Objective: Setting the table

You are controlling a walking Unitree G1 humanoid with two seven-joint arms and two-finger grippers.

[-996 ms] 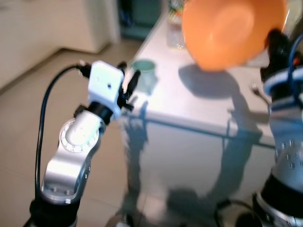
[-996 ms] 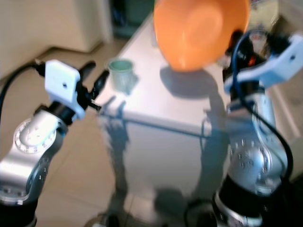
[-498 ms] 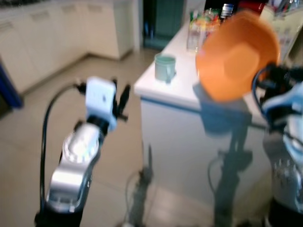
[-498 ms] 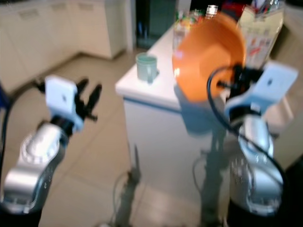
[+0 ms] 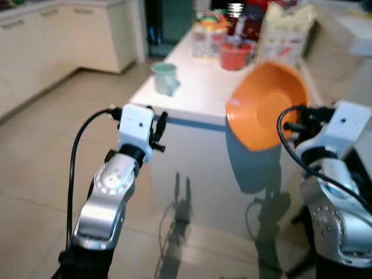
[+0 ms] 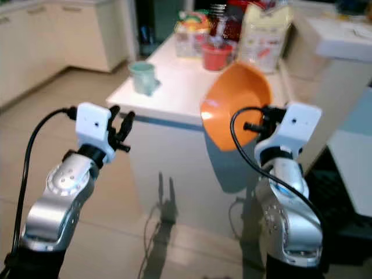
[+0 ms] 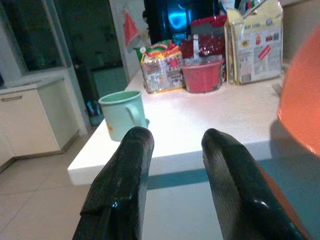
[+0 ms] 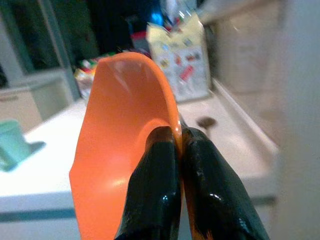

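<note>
We see a white counter above a tiled floor, on it a green mug near the corner, a red pot, snack packets, a printed bag

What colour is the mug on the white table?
Pale mint green: the handled ceramic mug near the white table corner, clearest in the left wrist view.

Count on the white surface: one pale green mug, one red bowl, one clear packet of colourful snacks and one cream printed bag, with some dark items behind too blurred to count. One orange bowl was off the surface, pinched at its rim. Two robot hands were present, a left hand and a right hand.
</note>
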